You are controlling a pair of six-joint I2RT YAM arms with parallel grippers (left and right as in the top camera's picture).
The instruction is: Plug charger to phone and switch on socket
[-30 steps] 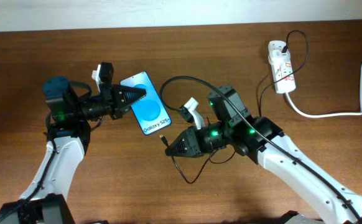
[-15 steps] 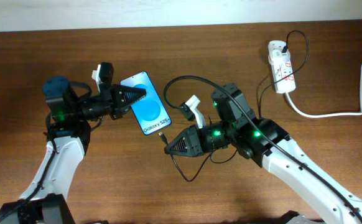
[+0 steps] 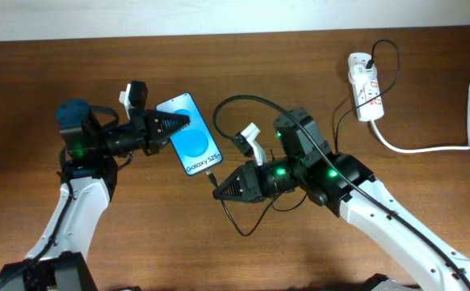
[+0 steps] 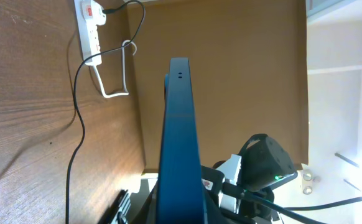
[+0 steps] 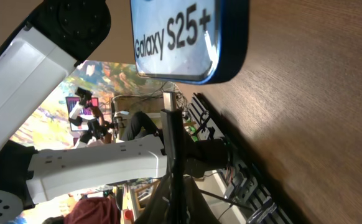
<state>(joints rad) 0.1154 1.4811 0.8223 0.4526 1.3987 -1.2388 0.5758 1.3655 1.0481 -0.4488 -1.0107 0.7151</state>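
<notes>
— Starting with the left gripper (image 3: pixel 177 124). Open or shut?
— Pinched tight on the phone (image 3: pixel 191 135), along one long side. Blue screen facing up, with "Galaxy S25+" in black letters.
— And seen from the left wrist?
— Only the thin dark edge of the phone (image 4: pixel 181 143), right down the middle.
— Now the right gripper (image 3: pixel 218 190)?
— Squeezed narrow on the charger (image 3: pixel 211 179), close behind its small plug tip. Just beside the bottom end of the phone.
— Touching the phone?
— Hard to tell from above. From the right wrist, pointing straight at the bottom edge of the phone, with a thin gap showing between.
— And the rest of that black cable?
— Curling away from the phone in a big loop, passing under the right arm, then running off to the socket (image 3: pixel 364 95).
— Near the phone?
— No, well apart from the phone, close to the back edge of the brown wooden table (image 3: pixel 73 48). Black plug stuck in its far end. Red marks on the switches, too small to tell on or off. Thick white cord (image 3: pixel 429 148) trailing away on the side farthest from the phone.
</notes>
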